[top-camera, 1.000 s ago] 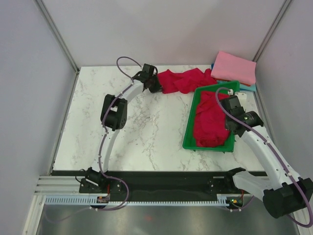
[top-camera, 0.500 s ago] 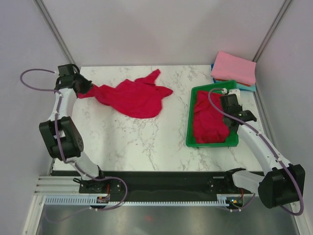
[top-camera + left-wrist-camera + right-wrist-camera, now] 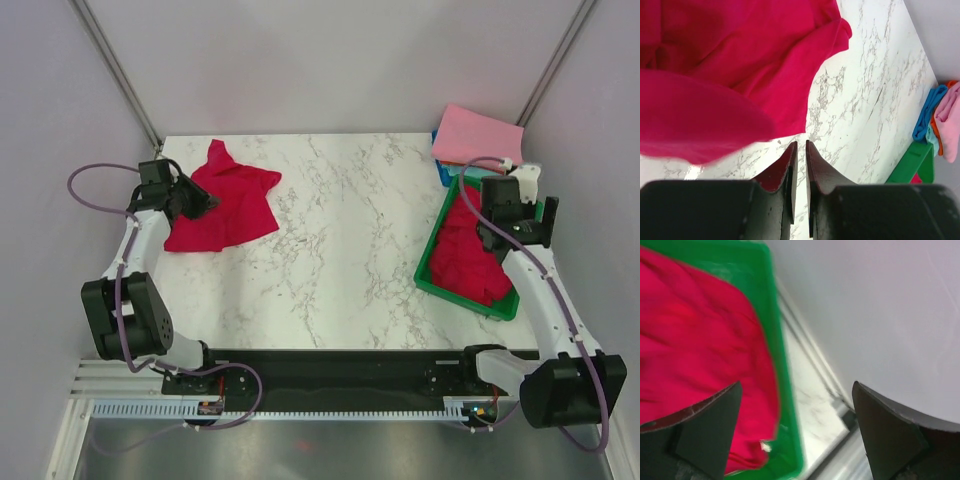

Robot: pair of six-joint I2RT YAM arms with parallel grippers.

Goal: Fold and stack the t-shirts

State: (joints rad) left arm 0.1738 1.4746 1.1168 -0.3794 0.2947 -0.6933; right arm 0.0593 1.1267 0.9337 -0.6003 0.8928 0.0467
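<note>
Left tool (image 3: 800,144) pinched together just beside red t-shirt (image 3: 740,60) — right tool (image 3: 796,386) spread apart.

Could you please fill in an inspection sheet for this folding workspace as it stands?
Surface: white marble table, no stains seen.
Job's things: one red t-shirt spread unfolded, far left; crumpled red t-shirts, count unclear, in the green tray; folded stack, pink on top, far right.
Clutter: nothing seen.
Claws: left claw shut, by the spread shirt, no cloth seen between its fingers; right claw open, empty, over the tray's rim.
Cables: purple cables loop near both wrists, not snagged.
Surroundings: plain grey walls around.
</note>
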